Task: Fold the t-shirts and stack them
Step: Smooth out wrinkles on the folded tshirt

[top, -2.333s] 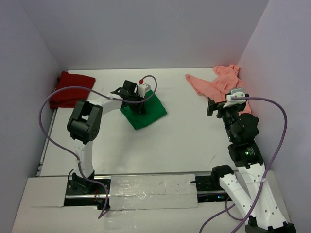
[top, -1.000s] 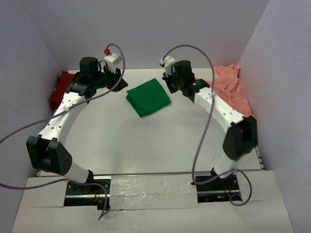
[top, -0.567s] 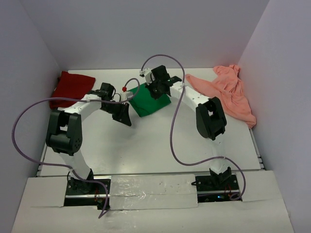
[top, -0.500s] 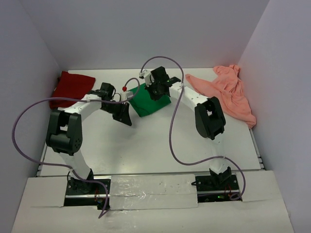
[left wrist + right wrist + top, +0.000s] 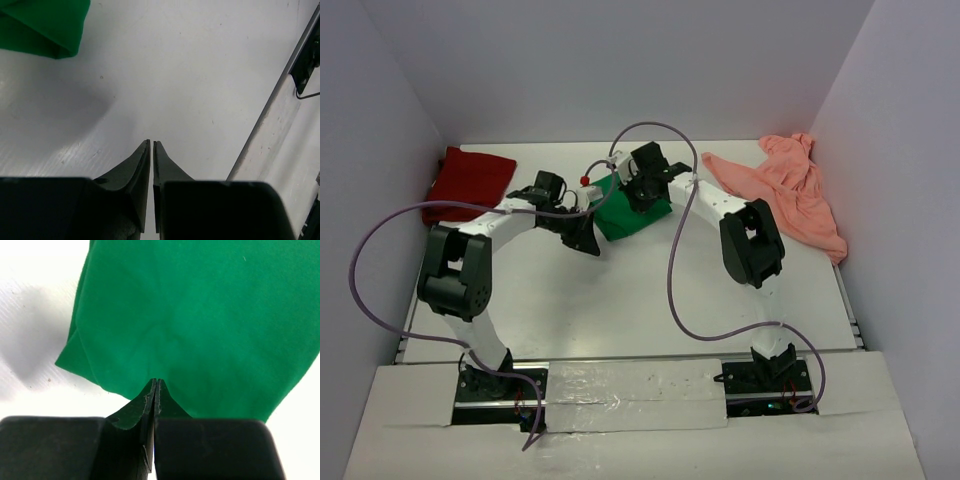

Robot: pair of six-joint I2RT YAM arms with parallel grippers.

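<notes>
Right gripper [image 5: 155,382] has come down on the green shirt [image 5: 200,315], fingers pressed together, tips at its edge, no cloth visibly pinched. Left gripper [image 5: 151,143] has slid closer, also closed and empty, over bare tabletop [image 5: 200,75]; shirt corner just ahead-left. Green looks folded, so likely pressing or shifting it. Red shirt [image 5: 468,183] sits well beyond left gripper. Pink shirt [image 5: 785,185], well off right gripper, is unfolded.
</notes>
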